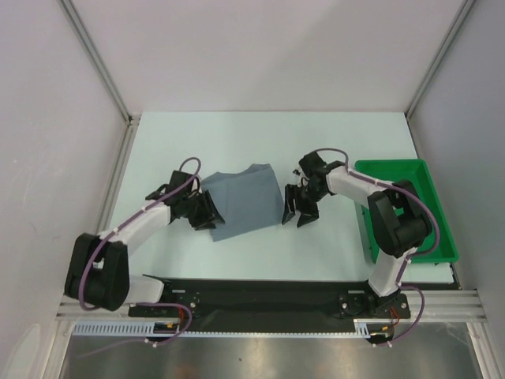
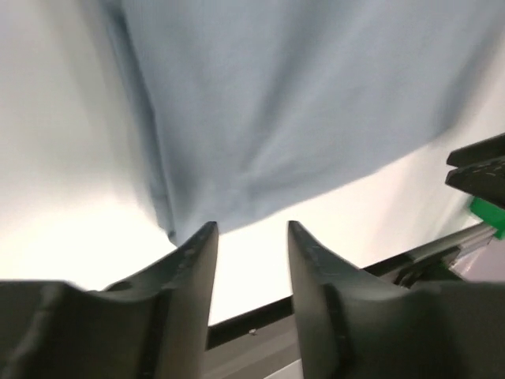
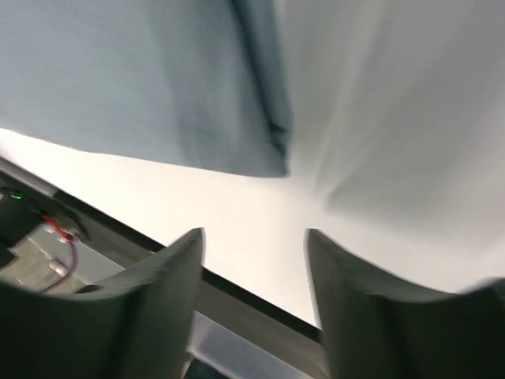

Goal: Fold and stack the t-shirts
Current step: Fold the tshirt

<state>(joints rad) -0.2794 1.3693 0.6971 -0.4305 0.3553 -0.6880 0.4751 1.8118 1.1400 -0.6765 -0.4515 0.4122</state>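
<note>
As my left gripper (image 1: 203, 213) hovers with jaws parted and nothing between them, the slate-blue t-shirt (image 1: 245, 201) lies just beyond its tips, mid-table, folded into a rough rectangle. Right gripper (image 1: 298, 212), just off the shirt's right edge: jaws apart, holding nothing. Green tray (image 1: 438, 229) far right. Judgement: folding well along, edges uneven; stacking not yet done.

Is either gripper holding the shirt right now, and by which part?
Nothing is held. The left gripper and right gripper both stand open and empty, at the edges of the folded slate blue-grey cloth t-shirt.
</note>
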